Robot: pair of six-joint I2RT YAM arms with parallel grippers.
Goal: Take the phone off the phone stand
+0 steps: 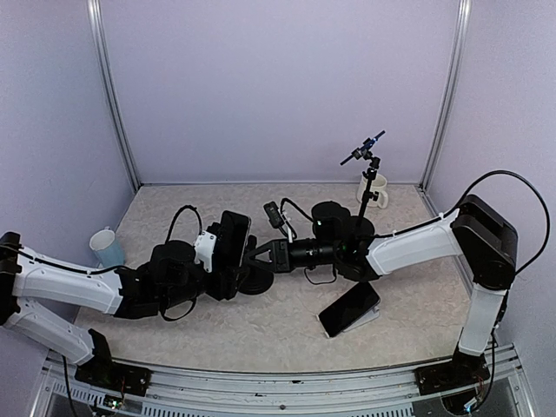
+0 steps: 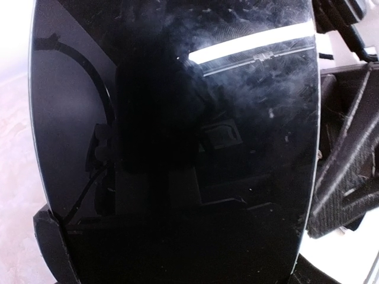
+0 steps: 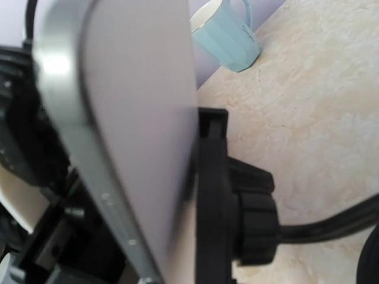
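Observation:
The phone (image 1: 234, 234) is black and stands upright at the table's middle. Its dark screen (image 2: 177, 118) fills the left wrist view. My left gripper (image 1: 228, 254) is closed across its width, and one finger (image 2: 50, 242) shows at the screen's lower left edge. The black phone stand (image 1: 255, 281) sits just right of the phone on a round base. My right gripper (image 1: 260, 257) is shut on the stand's upper part. In the right wrist view the phone's pale back (image 3: 130, 89) lies against the stand's cradle (image 3: 213, 177), with a thin gap lower down.
A second phone (image 1: 349, 307) lies flat at the front right. Behind the right arm rises a thin black pole with a clamp (image 1: 368, 174). A light blue mug (image 1: 106, 248) stands at the left and a cream mug (image 1: 375, 189) at the back right.

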